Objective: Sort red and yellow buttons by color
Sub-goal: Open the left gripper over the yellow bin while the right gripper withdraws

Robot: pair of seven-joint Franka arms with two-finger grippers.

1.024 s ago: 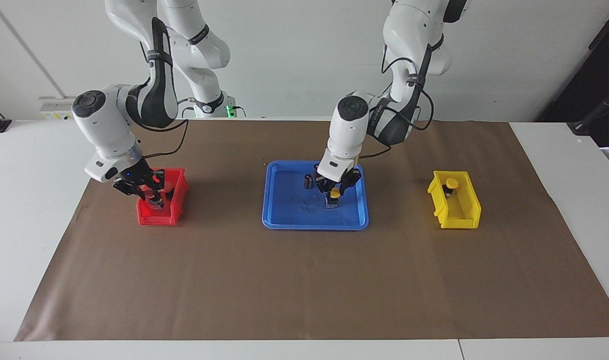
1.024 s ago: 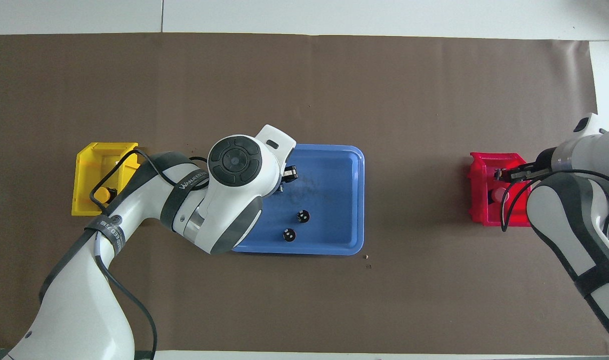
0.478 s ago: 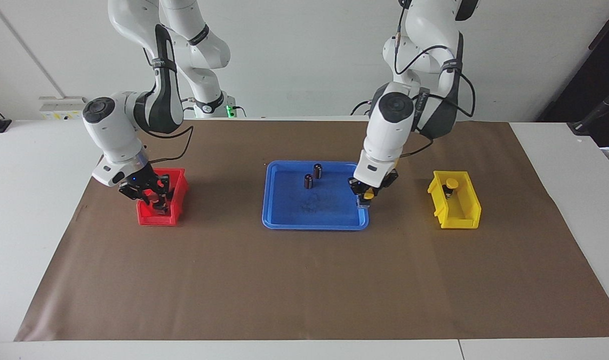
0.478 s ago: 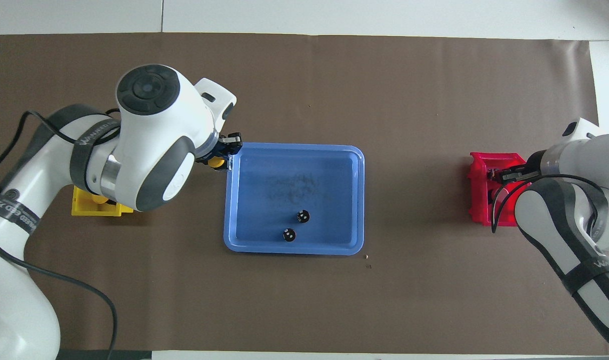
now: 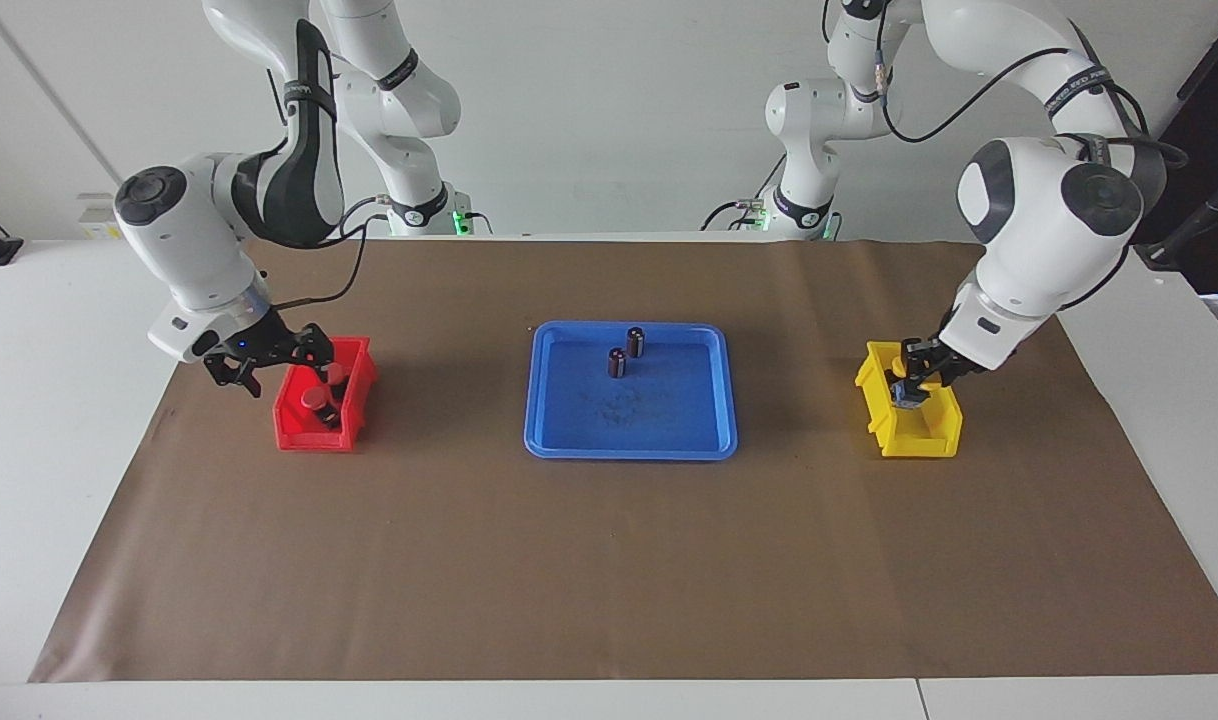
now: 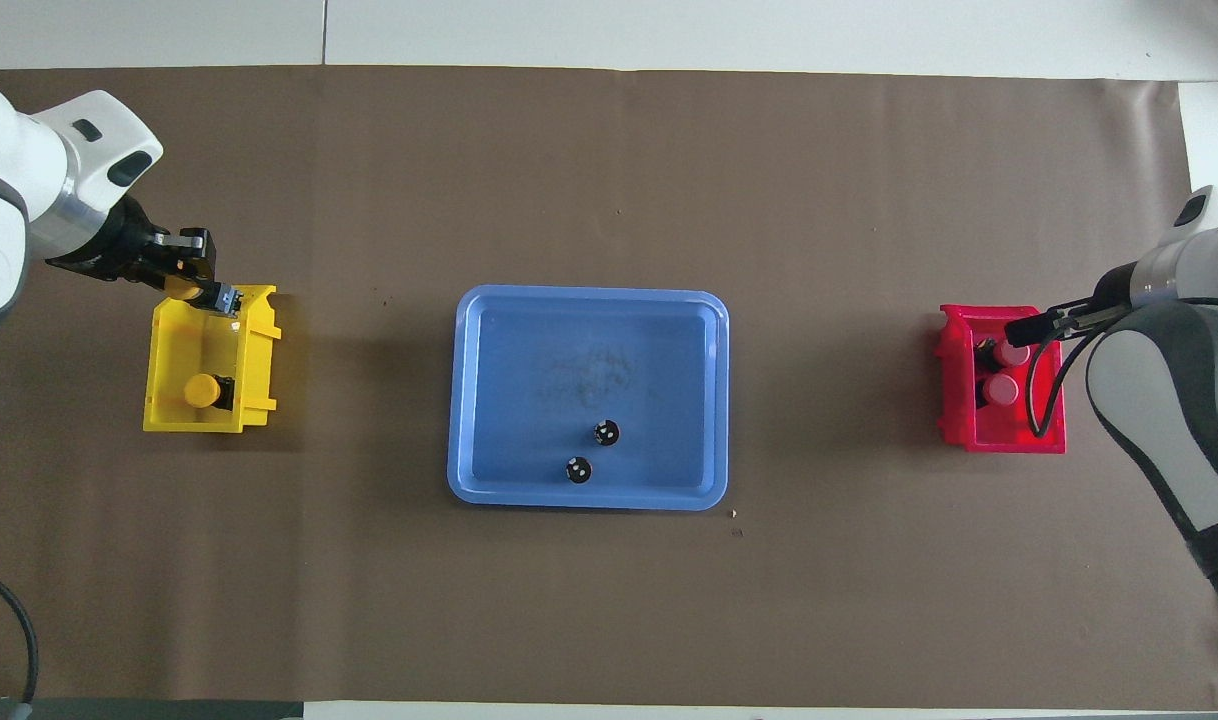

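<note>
In the facing view the left gripper (image 5: 912, 385) is hanging over the yellow bin (image 5: 931, 430), clamped on a yellow button (image 5: 903, 381); the arm's wrist is hiding much of the bin's inside, so the other yellow button is not showing here. The right gripper (image 5: 269, 362) is sitting just over the red bin's (image 5: 309, 432) rim, jaws spread apart and holding nothing. Two red buttons (image 5: 319, 394) are lying in that bin, though they are blending into its walls and are hard to separate. Two dark cylinders (image 5: 626, 353) are standing in the blue tray (image 5: 629, 443).

From overhead the left gripper (image 6: 191, 275) is covering the bin's (image 6: 169, 330) end farther from the robots, its yellow cap (image 6: 181, 289) peeking out above a small dark base. The second yellow button (image 6: 205, 390) is standing upright in the bin. Both red buttons (image 6: 1003, 372) are showing pale domed caps inside the red bin (image 6: 969, 430), partly crossed by a cable. The right gripper (image 6: 1047, 324) is largely cut off by its arm; probably open.
</note>
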